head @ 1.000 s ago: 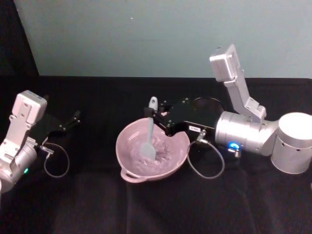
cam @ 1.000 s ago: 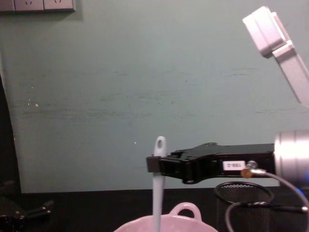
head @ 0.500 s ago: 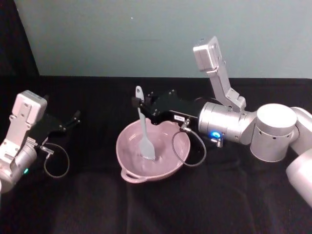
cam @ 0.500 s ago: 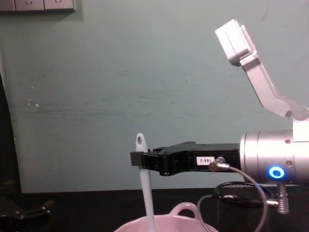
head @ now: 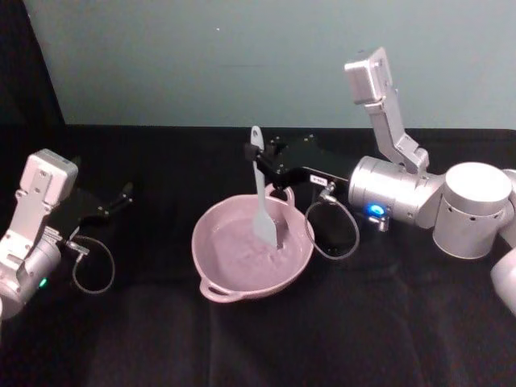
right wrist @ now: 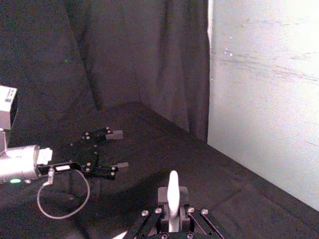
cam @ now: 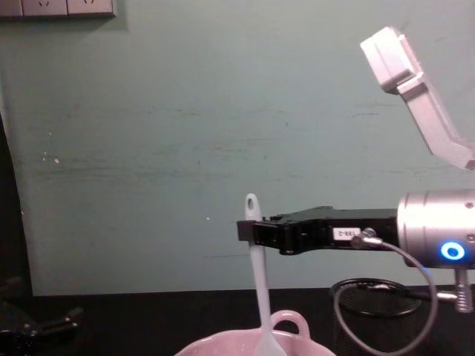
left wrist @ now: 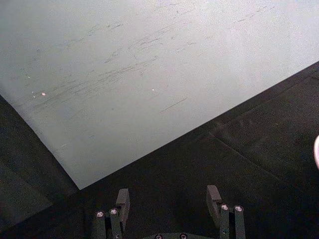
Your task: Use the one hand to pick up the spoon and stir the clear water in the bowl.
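The pale pink bowl (head: pixel 242 278) sits mid-table with clear water in it; its rim and loop handle (cam: pixel 288 323) rise at the bottom of the chest view. My right gripper (head: pixel 256 160) reaches in from the right above the bowl's far side and is shut on the white spoon (head: pixel 264 208) near the top of its handle. The spoon stands nearly upright with its flat blade down in the water at the bowl's right part. Its holed handle end (cam: pixel 253 205) sticks up above the gripper (cam: pixel 251 231). The spoon handle (right wrist: pixel 173 191) shows between the fingers in the right wrist view.
My left gripper (head: pixel 117 198) rests open at the table's left, far from the bowl, with its fingers (left wrist: pixel 122 200) apart over black cloth. A black wire-mesh cup (cam: pixel 371 315) stands behind the right arm. A grey cable (head: pixel 332 230) loops beside the bowl's right rim.
The right gripper has swept the spoon across the bowl: left half a second ago, now to the right side. The spoon blade moved through the water. The left arm has not moved.
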